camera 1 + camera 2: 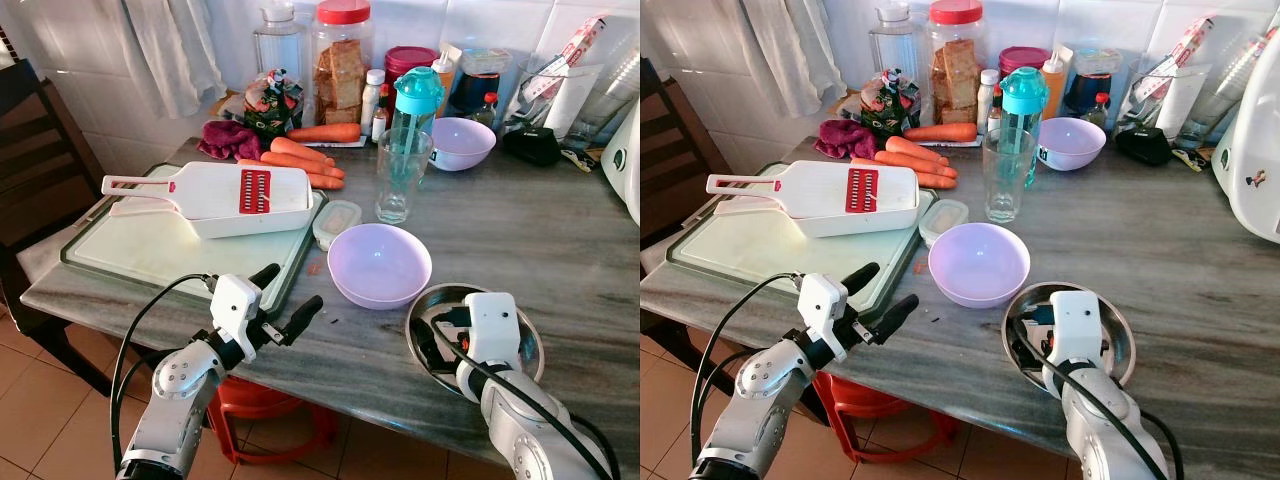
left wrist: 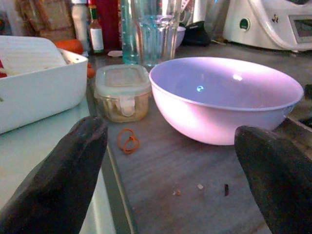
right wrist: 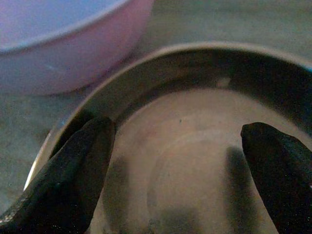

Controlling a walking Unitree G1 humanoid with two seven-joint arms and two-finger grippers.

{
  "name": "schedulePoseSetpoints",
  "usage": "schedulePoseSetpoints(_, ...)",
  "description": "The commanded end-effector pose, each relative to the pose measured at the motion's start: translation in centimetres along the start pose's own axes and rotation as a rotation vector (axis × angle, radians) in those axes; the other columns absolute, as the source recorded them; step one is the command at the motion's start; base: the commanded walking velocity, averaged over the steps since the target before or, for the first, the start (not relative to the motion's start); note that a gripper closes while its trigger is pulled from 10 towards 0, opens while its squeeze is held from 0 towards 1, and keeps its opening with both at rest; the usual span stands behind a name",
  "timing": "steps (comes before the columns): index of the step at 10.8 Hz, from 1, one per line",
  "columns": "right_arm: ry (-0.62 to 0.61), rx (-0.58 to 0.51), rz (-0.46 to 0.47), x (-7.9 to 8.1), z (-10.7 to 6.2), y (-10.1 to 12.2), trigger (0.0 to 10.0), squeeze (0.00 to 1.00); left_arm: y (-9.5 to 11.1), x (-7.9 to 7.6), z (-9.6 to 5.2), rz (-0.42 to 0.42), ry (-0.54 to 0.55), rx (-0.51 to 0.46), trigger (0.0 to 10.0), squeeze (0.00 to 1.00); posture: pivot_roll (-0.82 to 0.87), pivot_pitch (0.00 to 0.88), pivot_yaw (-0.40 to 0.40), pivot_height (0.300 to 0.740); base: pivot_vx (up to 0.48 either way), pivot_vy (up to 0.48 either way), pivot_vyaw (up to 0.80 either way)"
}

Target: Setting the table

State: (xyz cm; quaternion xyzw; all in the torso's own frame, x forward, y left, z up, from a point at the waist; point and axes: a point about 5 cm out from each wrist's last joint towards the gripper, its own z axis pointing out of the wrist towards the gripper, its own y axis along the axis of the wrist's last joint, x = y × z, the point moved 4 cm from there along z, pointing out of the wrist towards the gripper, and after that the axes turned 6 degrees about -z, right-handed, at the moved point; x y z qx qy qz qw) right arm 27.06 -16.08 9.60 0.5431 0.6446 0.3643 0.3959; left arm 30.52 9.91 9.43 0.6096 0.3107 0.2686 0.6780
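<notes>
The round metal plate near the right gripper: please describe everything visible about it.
The round metal plate is shallow, of shiny steel-like metal, with a raised rim and nothing on it. It lies flat on the grey marble table, near the front edge, beside the nearer lilac plastic bowl. The right gripper is open, its fingers over the plate's inside.

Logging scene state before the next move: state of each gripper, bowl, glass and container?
left gripper: open, empty, over table edge by the cutting board
right gripper: open, over the steel bowl
steel bowl: upright, empty
near lilac bowl: upright, empty
far lilac bowl: upright
drinking glass: upright, empty
small lidded container: lid on
teal bottle: capped
</notes>
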Motion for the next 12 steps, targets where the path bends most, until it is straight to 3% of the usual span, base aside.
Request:
schedulePoseSetpoints(1, -0.029, -0.061, -0.037, -0.3, -0.5, 1.3, 10.0, 0.75, 0.3, 0.0, -0.2, 0.019, -0.006, 0.002, 10.0, 0.00, -0.02, 0.058, 0.038, 0.740, 0.000, 0.000, 0.00)
schedulePoseSetpoints(3, -0.081, -0.196, -0.111, -0.6, -1.3, 3.8, 10.0, 0.75, 0.2, -0.6, -1.0, -0.026, -0.062, 0.001, 10.0, 0.00, -0.02, 0.057, 0.033, 0.740, 0.000, 0.000, 0.00)
schedulePoseSetpoints(5, -0.102, -0.294, -0.130, -0.5, -1.4, 5.5, 10.0, 0.74, 0.5, -0.3, -1.0, -0.014, -0.050, -0.010, 10.0, 0.00, -0.02, 0.054, 0.032, 0.740, 0.000, 0.000, 0.00)
schedulePoseSetpoints(6, -0.117, -0.350, -0.132, -0.6, -1.4, 6.5, 10.0, 0.53, 1.0, 0.1, -0.7, -0.014, -0.018, -0.029, 10.0, 0.00, -0.02, 0.049, 0.031, 0.740, 0.000, 0.000, 0.00)
schedulePoseSetpoints(7, -0.141, -0.385, -0.124, -0.8, -1.4, 7.1, 10.0, 0.20, 1.5, 0.7, -0.4, 0.001, 0.033, -0.044, 10.0, 0.00, -0.02, 0.047, 0.028, 0.740, 0.000, 0.000, 0.00)
schedulePoseSetpoints(8, -0.155, -0.426, -0.116, -0.9, -1.2, 7.9, 10.0, 0.00, 2.1, 1.7, 0.0, 0.031, 0.137, -0.065, 10.0, 0.00, -0.02, 0.044, 0.023, 0.740, 0.000, 0.000, 0.00)
schedulePoseSetpoints(11, -0.146, -0.493, -0.081, -0.5, -1.0, 8.7, 10.0, 0.00, 4.1, 5.3, -0.6, 0.100, 0.472, -0.162, 10.0, 0.00, 0.00, 0.032, 0.016, 0.740, 0.000, 0.000, 0.00)
schedulePoseSetpoints(12, -0.151, -0.491, -0.066, -0.7, -0.9, 8.6, 10.0, 0.00, 4.1, 5.8, -1.0, 0.115, 0.521, -0.155, 10.0, 0.00, 0.00, 0.029, 0.015, 0.740, 0.000, 0.000, -0.61)
